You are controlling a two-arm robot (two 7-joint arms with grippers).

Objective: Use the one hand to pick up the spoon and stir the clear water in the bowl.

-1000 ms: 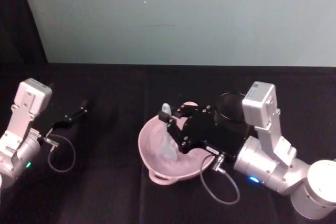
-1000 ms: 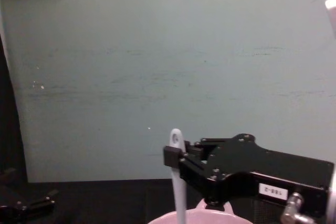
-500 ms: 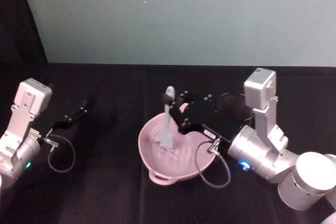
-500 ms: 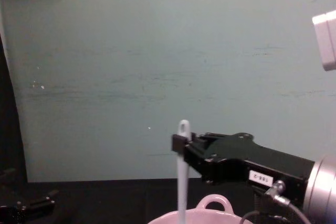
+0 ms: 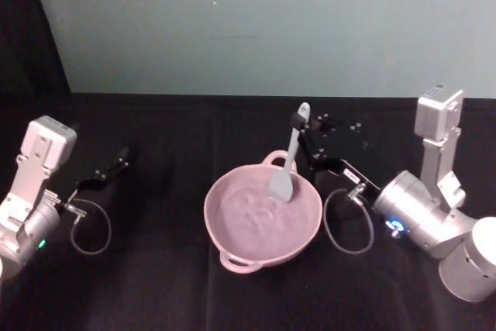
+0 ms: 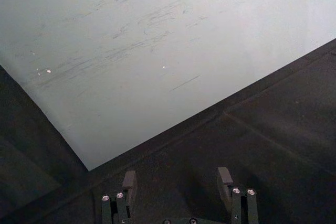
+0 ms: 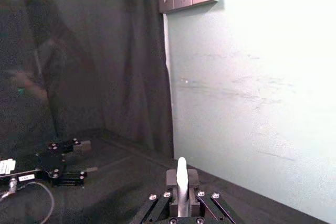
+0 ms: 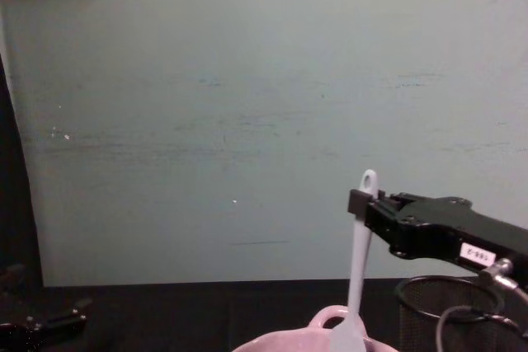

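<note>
The pale pink bowl (image 5: 232, 230) sits mid-table with rippled clear water in it; its loop handle (image 8: 332, 317) shows in the chest view. My right gripper (image 5: 301, 123) is shut on the upper handle of the white spoon (image 5: 291, 156), near its holed tip (image 8: 368, 180). The spoon hangs nearly upright, slightly tilted, over the bowl's right rear part. Its greyish scoop (image 5: 280, 186) is about level with the rim (image 8: 272, 342). The right wrist view shows the handle (image 7: 181, 176) pinched between the fingers. My left gripper (image 5: 108, 170) is parked at the far left, open.
A black wire-mesh cup (image 8: 450, 311) stands right of the bowl, under the right arm. Black cloth covers the table, and a pale green wall closes off the back. The left arm's cable (image 5: 91, 226) loops on the cloth at left.
My right gripper swung right and back with the spoon. The scoop travelled from the bowl's left-middle to its right rear and rose. The left arm stayed put.
</note>
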